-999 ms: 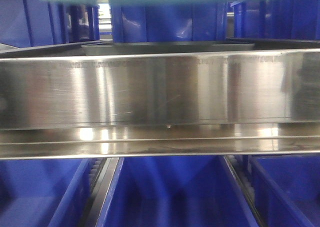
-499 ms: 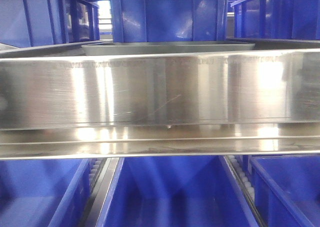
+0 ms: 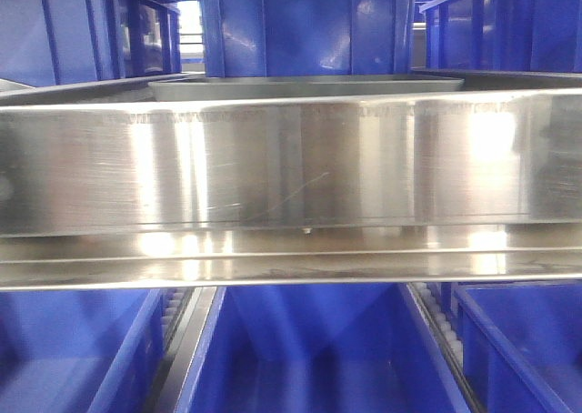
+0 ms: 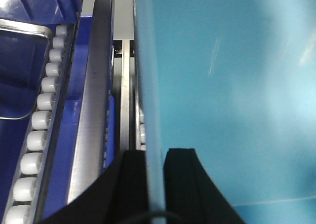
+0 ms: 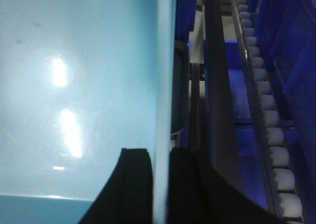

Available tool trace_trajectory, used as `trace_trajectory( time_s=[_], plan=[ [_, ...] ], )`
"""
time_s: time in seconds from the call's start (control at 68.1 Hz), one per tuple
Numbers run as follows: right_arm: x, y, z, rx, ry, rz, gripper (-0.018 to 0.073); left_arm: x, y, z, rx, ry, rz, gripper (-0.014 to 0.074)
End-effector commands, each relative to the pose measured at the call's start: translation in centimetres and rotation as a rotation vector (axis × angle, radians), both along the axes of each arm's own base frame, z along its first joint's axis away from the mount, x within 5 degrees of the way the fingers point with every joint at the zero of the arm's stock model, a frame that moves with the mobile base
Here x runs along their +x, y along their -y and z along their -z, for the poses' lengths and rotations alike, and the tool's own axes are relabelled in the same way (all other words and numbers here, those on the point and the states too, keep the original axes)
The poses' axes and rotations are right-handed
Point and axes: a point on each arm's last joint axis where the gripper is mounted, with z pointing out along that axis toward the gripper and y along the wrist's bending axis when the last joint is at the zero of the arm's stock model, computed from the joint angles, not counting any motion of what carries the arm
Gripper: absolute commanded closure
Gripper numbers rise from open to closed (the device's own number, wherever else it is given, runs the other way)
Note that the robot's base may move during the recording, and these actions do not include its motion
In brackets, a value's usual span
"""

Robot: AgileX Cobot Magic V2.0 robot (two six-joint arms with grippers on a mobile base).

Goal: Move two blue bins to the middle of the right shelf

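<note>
Both wrist views are filled by one light blue bin (image 4: 232, 95) (image 5: 79, 86), held between my two grippers. In the left wrist view my left gripper (image 4: 155, 154) is shut on the bin's left wall, one black finger on each side of the thin rim. The right wrist view shows my right gripper (image 5: 160, 152) shut the same way on the bin's right wall. This bin and both grippers are out of the front view. Dark blue bins stand on the upper shelf level (image 3: 305, 26) and on the level below (image 3: 309, 349).
A wide steel shelf rail (image 3: 291, 167) crosses the front view close ahead. Roller tracks run along the left side (image 4: 42, 120) and the right side (image 5: 269, 130), beside steel dividers and more dark blue bins (image 5: 296, 61).
Two seconds ago the light blue bin's edge showed along the top of the front view; it has since risen out of that view, uncovering the dark blue bins behind.
</note>
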Motion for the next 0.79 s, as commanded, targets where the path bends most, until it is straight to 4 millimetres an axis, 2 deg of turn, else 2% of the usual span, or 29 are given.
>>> trace_trajectory(
  time_s=[0.0, 0.778],
  plan=[
    [-0.29, 0.54, -1.95, -0.008, 0.144, -0.008, 0.0725, -0.35, -0.85, -1.81, -0.034, 0.109, -0.022, 0.0707],
    [-0.28, 0.53, -1.96, -0.007, 0.145, -0.008, 0.0725, -0.37, -0.71, -1.81, -0.048, 0.106, -0.013, 0.0707]
  ],
)
